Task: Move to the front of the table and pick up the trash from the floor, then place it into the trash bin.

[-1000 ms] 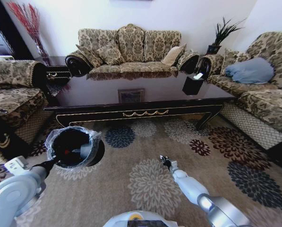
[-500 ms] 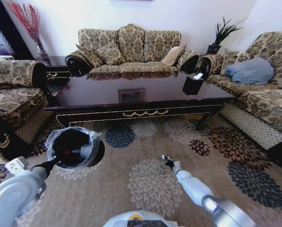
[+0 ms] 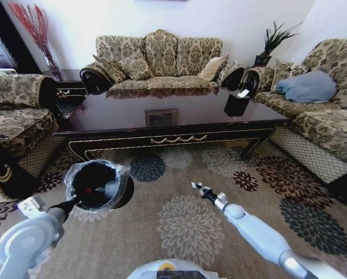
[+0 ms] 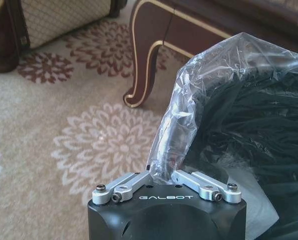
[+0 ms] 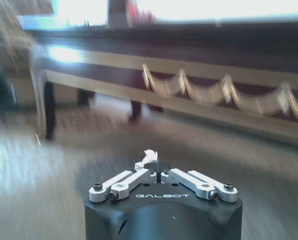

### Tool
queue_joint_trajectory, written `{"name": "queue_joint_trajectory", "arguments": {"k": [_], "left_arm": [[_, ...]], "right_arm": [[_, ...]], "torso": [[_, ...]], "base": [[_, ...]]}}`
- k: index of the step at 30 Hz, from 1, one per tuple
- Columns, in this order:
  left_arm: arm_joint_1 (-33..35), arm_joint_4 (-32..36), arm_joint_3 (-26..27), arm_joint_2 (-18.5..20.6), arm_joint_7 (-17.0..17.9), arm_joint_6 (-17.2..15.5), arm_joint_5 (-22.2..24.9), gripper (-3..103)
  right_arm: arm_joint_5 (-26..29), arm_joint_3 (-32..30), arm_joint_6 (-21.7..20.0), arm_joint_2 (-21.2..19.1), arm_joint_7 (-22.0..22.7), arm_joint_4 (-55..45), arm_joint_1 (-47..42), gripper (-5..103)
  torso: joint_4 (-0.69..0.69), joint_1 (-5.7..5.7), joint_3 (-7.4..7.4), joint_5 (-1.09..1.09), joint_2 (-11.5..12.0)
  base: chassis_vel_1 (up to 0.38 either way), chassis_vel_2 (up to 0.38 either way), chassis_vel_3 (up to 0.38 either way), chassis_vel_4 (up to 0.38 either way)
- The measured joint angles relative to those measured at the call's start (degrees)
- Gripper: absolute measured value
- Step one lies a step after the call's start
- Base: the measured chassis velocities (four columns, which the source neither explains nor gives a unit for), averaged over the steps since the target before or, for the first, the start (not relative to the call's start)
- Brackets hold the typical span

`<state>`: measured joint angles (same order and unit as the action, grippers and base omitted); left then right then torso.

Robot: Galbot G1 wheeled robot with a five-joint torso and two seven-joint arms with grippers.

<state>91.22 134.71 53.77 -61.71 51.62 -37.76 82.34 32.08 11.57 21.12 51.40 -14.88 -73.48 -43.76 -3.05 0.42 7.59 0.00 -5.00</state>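
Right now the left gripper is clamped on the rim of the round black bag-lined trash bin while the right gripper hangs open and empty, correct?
Not quite. In the right wrist view the right gripper is shut on a tiny white scrap. The left gripper does clamp the round black bag-lined trash bin.

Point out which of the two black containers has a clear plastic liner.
The round black plastic bin on the carpet, its rim pinched by the left end effector. The small black box on the dark wooden table holds white tissue, no liner.
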Motion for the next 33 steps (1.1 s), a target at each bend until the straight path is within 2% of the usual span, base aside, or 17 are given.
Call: {"name": "queue_joint_trajectory", "arguments": {"k": [8, 10, 14, 20, 22, 24, 30, 33], "left_arm": [[1.1, -0.4, -4.0, -0.5, 0.0, 0.1, -1.3, 0], [0.6, -1.1, -5.6, -0.5, 0.0, 0.2, -0.5, 0], [-0.6, -2.1, -7.0, 0.5, -0.1, 0.2, 0.0, 0], [-3.1, -5.4, -9.1, 2.6, -1.1, 0.2, 0.0, 0], [-4.7, -7.3, -10.2, 3.0, -1.4, 0.2, -0.2, 0], [-5.6, -8.7, -10.9, 2.9, -1.7, 0.2, -0.7, 0], [-8.0, -11.3, -13.1, 2.9, -1.9, 0.2, -1.2, 0], [-10.1, -13.1, -14.8, 3.1, -2.1, 0.2, -1.2, 0]], "right_arm": [[1.8, 3.0, 2.9, 0.2, 1.4, -11.8, 5.2, 0], [3.6, 5.6, 3.7, 0.3, 1.8, -15.9, 7.1, 0], [5.9, 9.7, 5.8, 0.7, 1.6, -17.6, 9.7, 0], [7.0, 16.5, 8.6, 1.6, -1.2, -17.7, 15.1, 0], [6.9, 21.4, 9.0, 2.5, -1.5, -16.3, 19.3, 0], [6.5, 25.9, 9.8, 4.4, -1.8, -13.7, 24.6, 0], [5.7, 31.3, 11.6, 8.4, -2.2, -9.7, 30.8, 0], [5.4, 33.6, 12.4, 11.8, -3.0, -7.7, 32.6, 0]], "torso": [[-0.02, 0.0, 0.0, 0.0, 0.0], [-0.01, 0.0, 0.0, -0.01, 0.0], [-0.04, 0.0, 0.0, 0.01, 0.0], [-0.04, 0.0, 0.0, 0.0, 0.0], [-0.04, 0.0, 0.0, -0.01, 0.0], [-0.03, 0.0, 0.01, -0.01, 0.0], [0.01, 0.0, 0.01, -0.02, 0.0], [-0.03, 0.01, 0.01, -0.01, 0.0]], "base": [[0.0, 0.0, 0.0, 0.0], [0.0, 0.0, 0.0, 0.0], [0.0, 0.0, 0.0, 0.0], [0.0, 0.0, 0.0, 0.0], [0.0, 0.0, 0.0, 0.0], [0.0, 0.0, 0.0, 0.0], [0.0, 0.0, 0.0, 0.0], [0.0, 0.0, 0.0, 0.0]]}}
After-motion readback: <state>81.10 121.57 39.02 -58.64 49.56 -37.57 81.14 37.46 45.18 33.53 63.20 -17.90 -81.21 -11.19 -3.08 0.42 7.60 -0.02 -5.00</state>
